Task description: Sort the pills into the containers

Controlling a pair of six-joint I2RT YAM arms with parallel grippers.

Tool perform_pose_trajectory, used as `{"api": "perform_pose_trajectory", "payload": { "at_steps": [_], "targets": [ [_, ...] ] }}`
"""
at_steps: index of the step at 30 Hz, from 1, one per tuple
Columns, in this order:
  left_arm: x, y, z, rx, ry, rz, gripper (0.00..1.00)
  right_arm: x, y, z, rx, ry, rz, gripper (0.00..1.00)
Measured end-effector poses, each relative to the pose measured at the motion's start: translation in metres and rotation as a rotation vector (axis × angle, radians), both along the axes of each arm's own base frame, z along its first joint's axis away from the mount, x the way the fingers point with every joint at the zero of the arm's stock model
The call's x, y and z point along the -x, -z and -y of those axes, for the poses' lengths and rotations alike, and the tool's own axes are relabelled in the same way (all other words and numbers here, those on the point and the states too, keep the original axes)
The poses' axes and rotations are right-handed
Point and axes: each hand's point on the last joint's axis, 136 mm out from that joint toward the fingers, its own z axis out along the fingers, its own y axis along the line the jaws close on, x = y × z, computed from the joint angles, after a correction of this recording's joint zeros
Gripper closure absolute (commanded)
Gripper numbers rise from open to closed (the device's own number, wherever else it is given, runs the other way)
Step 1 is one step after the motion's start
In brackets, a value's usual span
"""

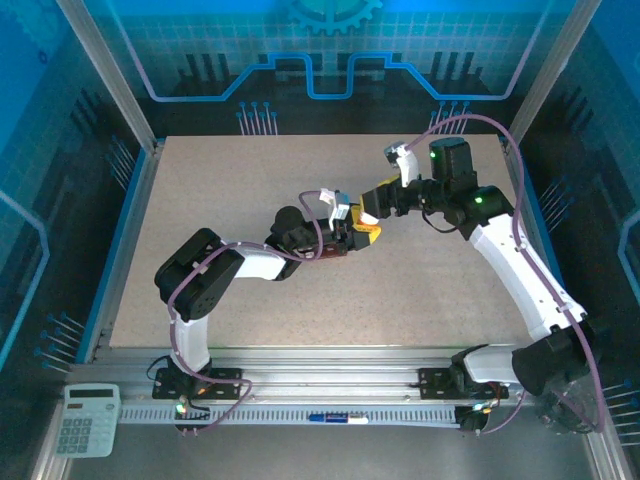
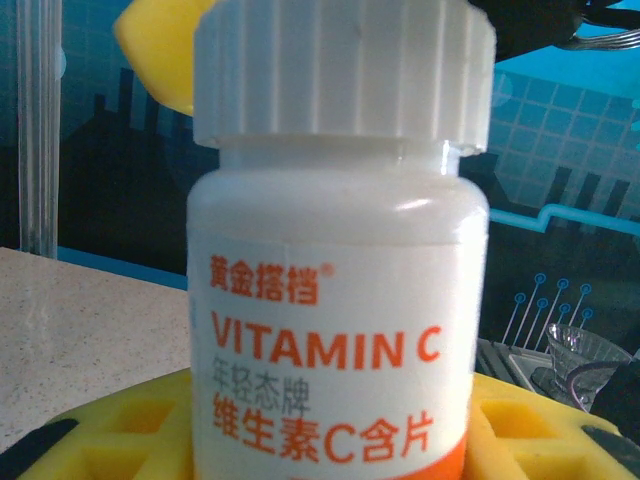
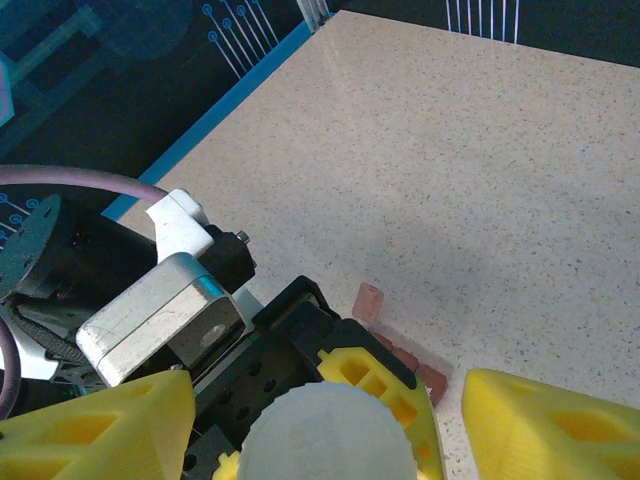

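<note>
The left gripper (image 1: 350, 238) is clamped on a vitamin C bottle (image 2: 335, 300). The bottle stands upright between its two yellow fingers (image 2: 120, 440), whose blocky, moulded pads have square recesses. The bottle is a smooth, glossy white plastic cylinder with rounded shoulders, printed with orange lettering and an orange band near its base. Its cap (image 2: 345, 65) is matte white, wide and cut with fine vertical ribs.

The right gripper (image 3: 330, 425) is over the cap from above with its jaws parted. One wedge-shaped yellow finger (image 3: 100, 430) is on each side of the round, pale cap top (image 3: 325, 435), and a narrow gap shows on both sides, so it holds nothing. In the left wrist view, the tip of one of these fingers (image 2: 150, 50) shows beside the cap's upper edge.

The containers (image 3: 402, 352) lie flat on the table (image 3: 480, 150), just beyond the left gripper's black body and below the right gripper's far finger. They form a small reddish-brown plastic strip of square cells. One small block stands raised at the strip's far end, and its near part is hidden behind the left gripper's yellow finger.

The tabletop is a flat, matte beige slab flecked with fine dark speckles, like stone composite. It is edged by a blue strip.
</note>
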Motion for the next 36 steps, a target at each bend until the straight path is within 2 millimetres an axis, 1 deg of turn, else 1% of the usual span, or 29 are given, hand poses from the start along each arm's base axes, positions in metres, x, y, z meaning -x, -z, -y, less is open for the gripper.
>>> {"api": "perform_pose_trajectory", "payload": {
  "at_steps": [5, 10, 18, 21, 23, 28, 36],
  "targets": [
    [0.0, 0.0, 0.0, 0.0, 0.0, 0.0, 1.0, 0.001, 0.001, 0.0, 0.0, -0.004, -0.002, 0.36],
    [0.0, 0.0, 0.0, 0.0, 0.0, 0.0, 1.0, 0.001, 0.006, 0.001, 0.005, 0.0, -0.014, 0.41],
    [0.0, 0.001, 0.0, -0.004, 0.0, -0.005, 1.0, 0.002, 0.011, 0.001, 0.005, -0.002, -0.031, 0.57],
    [-0.001, 0.003, 0.0, -0.01, 0.0, -0.014, 1.0, 0.001, 0.014, 0.001, 0.001, 0.003, -0.029, 0.59],
    [-0.001, 0.005, 0.001, -0.016, 0.0, -0.022, 1.0, 0.001, 0.016, 0.002, -0.005, 0.017, -0.031, 0.62],
    [0.0, 0.009, 0.002, -0.028, 0.009, -0.034, 1.0, 0.002, 0.02, 0.004, -0.009, 0.113, -0.024, 0.66],
    [0.004, 0.012, 0.003, -0.041, 0.038, -0.042, 1.0, 0.004, 0.022, 0.002, -0.016, 0.381, 0.016, 0.66]
  ]
}}
